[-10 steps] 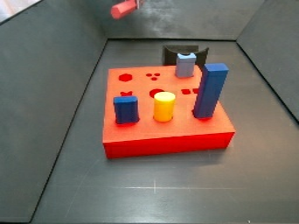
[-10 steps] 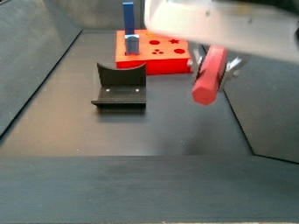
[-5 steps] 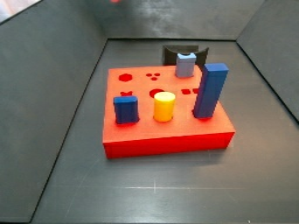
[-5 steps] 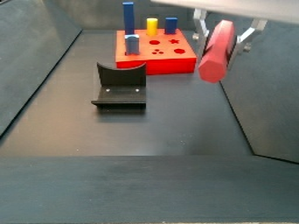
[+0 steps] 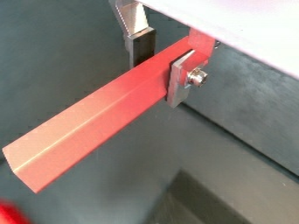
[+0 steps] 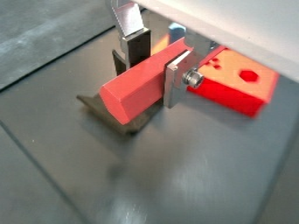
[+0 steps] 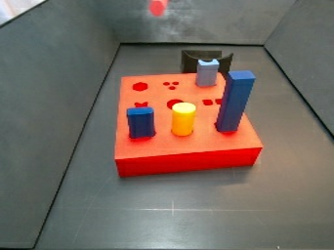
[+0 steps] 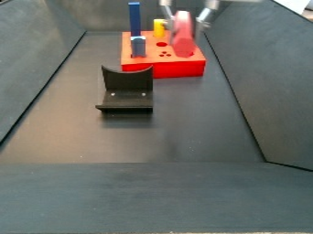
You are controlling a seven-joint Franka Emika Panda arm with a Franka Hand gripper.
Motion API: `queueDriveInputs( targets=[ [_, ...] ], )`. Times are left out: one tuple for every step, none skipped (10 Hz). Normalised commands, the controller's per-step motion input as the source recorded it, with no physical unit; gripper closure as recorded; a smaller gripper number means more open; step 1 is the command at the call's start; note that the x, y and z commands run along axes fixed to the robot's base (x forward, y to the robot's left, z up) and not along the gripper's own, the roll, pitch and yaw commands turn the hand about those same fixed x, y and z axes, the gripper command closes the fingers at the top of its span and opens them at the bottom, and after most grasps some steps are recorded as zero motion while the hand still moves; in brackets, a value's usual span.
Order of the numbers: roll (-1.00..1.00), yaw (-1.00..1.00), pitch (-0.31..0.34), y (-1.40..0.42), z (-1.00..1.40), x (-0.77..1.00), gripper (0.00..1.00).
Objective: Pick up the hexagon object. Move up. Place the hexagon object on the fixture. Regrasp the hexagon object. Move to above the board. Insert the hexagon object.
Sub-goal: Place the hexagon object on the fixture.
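Observation:
The hexagon object (image 5: 100, 122), a long red bar, is clamped near one end between the gripper's (image 5: 159, 58) silver fingers (image 5: 177, 77). In a wrist view the hexagon object (image 6: 135, 87) hangs above the black fixture (image 6: 117, 124), with the red board (image 6: 239, 79) beyond it. In a side view the hexagon object (image 8: 184, 35) hangs in the air by the board (image 8: 184, 66), past the fixture (image 8: 124, 90). In a side view only a blurred red bit of the hexagon object (image 7: 158, 8) shows high above the fixture (image 7: 202, 56) and the board (image 7: 183, 151).
The board carries a tall blue block (image 7: 235, 101), a short blue block (image 7: 140, 122), a yellow cylinder (image 7: 183, 118) and a grey peg (image 7: 208, 71). Dark sloping walls (image 7: 78, 107) enclose the floor on both sides.
The gripper has carried the hexagon object away from the near right side, up and back toward the board end of the floor. Its hold on the bar is unchanged.

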Motion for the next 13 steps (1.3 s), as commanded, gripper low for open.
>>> queueDriveInputs(
  targets=[
    [0.14,0.26,-0.007,-0.55,-0.06,1.0,1.0],
    [0.12,0.19,-0.003,-0.5,-0.06,1.0,1.0],
    [0.11,0.1,0.017,-0.37,-0.05,1.0,1.0],
    [0.11,0.07,0.026,-0.29,-0.04,0.99,1.0],
    [0.11,0.05,0.052,-0.14,-0.02,0.78,1.0],
    [0.1,0.04,0.064,-0.1,-0.02,0.7,1.0],
    [0.1,0.04,0.085,-0.06,-0.01,0.55,1.0],
    [0.09,0.05,0.106,-0.03,-0.01,0.41,1.0],
    [0.08,0.05,0.121,-0.02,-0.01,0.31,1.0],
    [-1.0,0.08,0.2,0.36,0.16,0.5,1.0],
    [-1.0,0.07,0.204,0.34,0.15,0.42,1.0],
    [-1.0,0.04,0.207,0.25,0.08,0.35,1.0],
    [-1.0,0.02,0.214,0.15,0.02,0.3,1.0]
  ],
)
